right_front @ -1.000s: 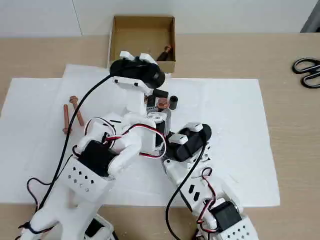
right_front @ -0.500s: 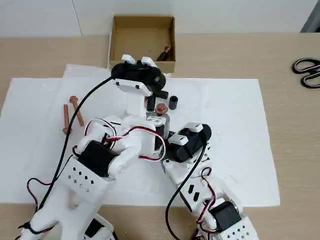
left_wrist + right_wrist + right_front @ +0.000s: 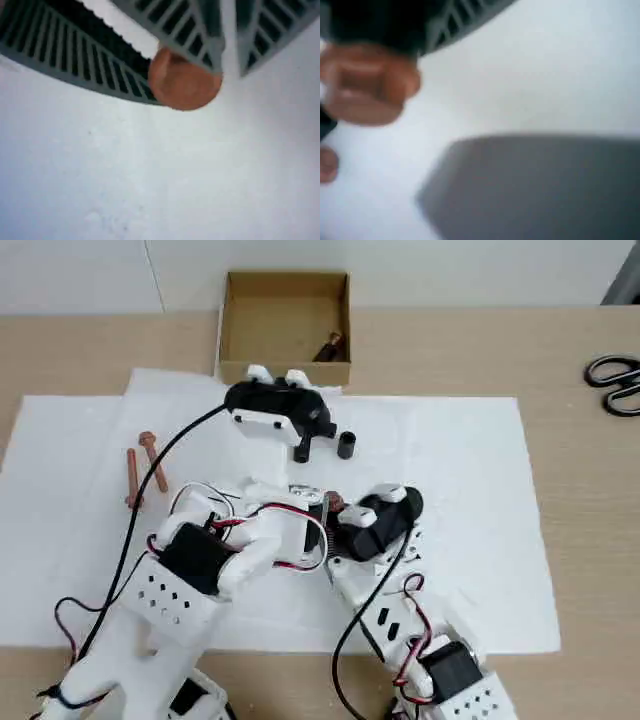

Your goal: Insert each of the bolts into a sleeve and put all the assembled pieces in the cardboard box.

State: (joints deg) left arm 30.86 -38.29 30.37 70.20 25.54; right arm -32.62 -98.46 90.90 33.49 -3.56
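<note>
Paper (image 3: 480,540): two bolts (image 3: 131,478) (image 3: 153,462), sleeves; right pincer (image 3: 330,510) grips third bolt (image 3: 335,502), left pincer (image 3: 310,445) unclear.

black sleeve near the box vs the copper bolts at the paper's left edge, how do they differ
The black sleeve is short and stubby and stands upright; the copper bolts are long, thin and lie flat. Both rest loose on the white paper.

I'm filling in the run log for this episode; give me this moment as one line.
right end effector: holds bolt | cardboard box: one assembled piece | paper: two loose bolts, sleeves
</note>
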